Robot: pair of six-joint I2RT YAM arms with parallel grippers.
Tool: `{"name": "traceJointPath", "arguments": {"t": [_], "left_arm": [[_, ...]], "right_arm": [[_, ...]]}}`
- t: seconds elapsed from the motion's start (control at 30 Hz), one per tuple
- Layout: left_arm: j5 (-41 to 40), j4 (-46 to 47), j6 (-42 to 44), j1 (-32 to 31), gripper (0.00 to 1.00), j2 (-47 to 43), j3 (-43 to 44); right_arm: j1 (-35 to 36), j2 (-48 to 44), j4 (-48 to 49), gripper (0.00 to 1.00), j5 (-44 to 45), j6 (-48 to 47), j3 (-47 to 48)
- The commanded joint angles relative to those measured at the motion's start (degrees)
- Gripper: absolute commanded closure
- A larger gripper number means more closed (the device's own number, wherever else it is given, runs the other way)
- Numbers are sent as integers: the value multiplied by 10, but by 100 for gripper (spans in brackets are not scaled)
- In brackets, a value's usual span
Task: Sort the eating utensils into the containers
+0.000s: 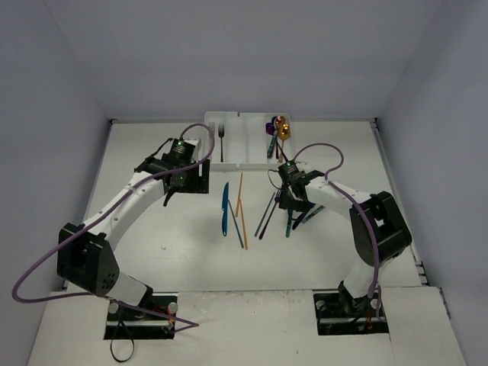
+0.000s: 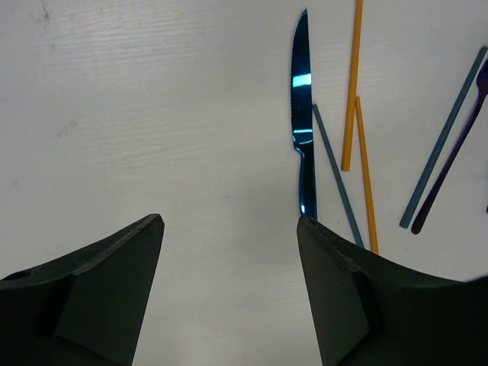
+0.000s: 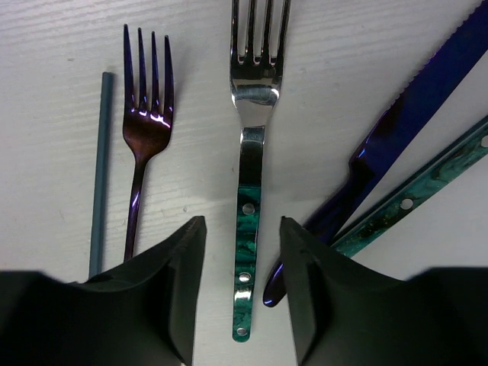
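Note:
The white cutlery tray (image 1: 229,162) stands at the back centre with dark forks (image 1: 221,137) in a left compartment and purple, gold and copper spoons (image 1: 278,126) on the right. Loose utensils lie on the table in front of it. My right gripper (image 1: 292,202) (image 3: 242,223) is open, its fingers either side of the teal handle of a silver fork (image 3: 253,91) without touching it. My left gripper (image 1: 171,191) (image 2: 229,221) is open and empty over bare table, with a blue knife (image 2: 303,137) just off its right fingertip.
Two orange chopsticks (image 2: 351,91) and blue-grey chopsticks (image 2: 335,175) lie right of the blue knife. Beside the teal fork are a purple fork (image 3: 146,114), a blue-grey chopstick (image 3: 99,168), a dark blue knife (image 3: 412,114) and another teal-handled utensil (image 3: 427,183).

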Motion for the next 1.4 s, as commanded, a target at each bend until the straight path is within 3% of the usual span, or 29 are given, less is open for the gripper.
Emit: {"name": "traceJointPath", "arguments": {"t": [0.0, 0.2, 0.4, 0.7, 0.9, 1.13, 1.37], "left_arm": [[-3, -6, -4, 2, 31, -56, -5], [3, -16, -3, 2, 31, -76, -14], [23, -18, -12, 2, 31, -86, -18], [56, -15, -44, -15, 31, -89, 5], [80, -7, -73, -47, 32, -67, 59], [140, 100, -113, -60, 42, -54, 75], [141, 152, -117, -89, 50, -28, 93]], "right_arm": [[3, 10, 13, 63, 20, 29, 20], [4, 24, 22, 77, 22, 38, 2], [5, 22, 29, 99, 24, 34, -5], [38, -46, 31, 100, 24, -35, 16], [118, -152, 47, 100, 12, -124, 34], [150, -215, 72, 100, -36, -159, 49], [157, -233, 92, 100, -78, -166, 65]]}}
